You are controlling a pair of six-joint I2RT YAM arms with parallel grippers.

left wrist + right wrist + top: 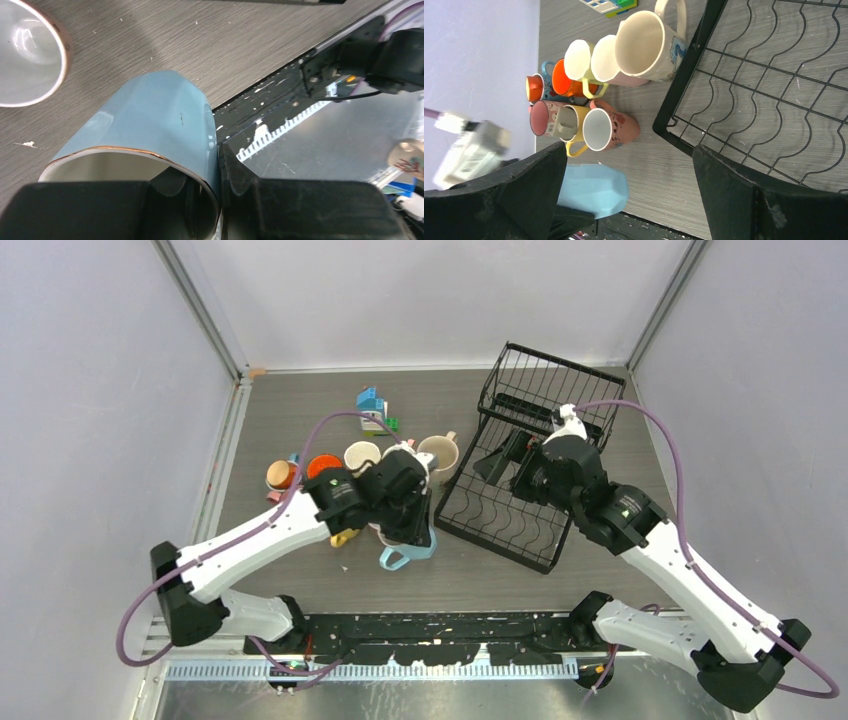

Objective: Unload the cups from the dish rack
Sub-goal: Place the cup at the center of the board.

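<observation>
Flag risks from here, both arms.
1. Left gripper pinches the light blue mug by one wall only; it could pivot or slip.
2. The pink mug sits close by; the blue one may knock it.
3. Right gripper hangs open over the dish rack edge; it might snag a wire.

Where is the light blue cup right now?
In the top view the blue cup is left of centre, at the near edge of the other cups, just left of the rack. The left end effector pinches its rim.

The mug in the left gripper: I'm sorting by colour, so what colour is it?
Light blue mug, thin gold rim; best in left wrist view.
</observation>
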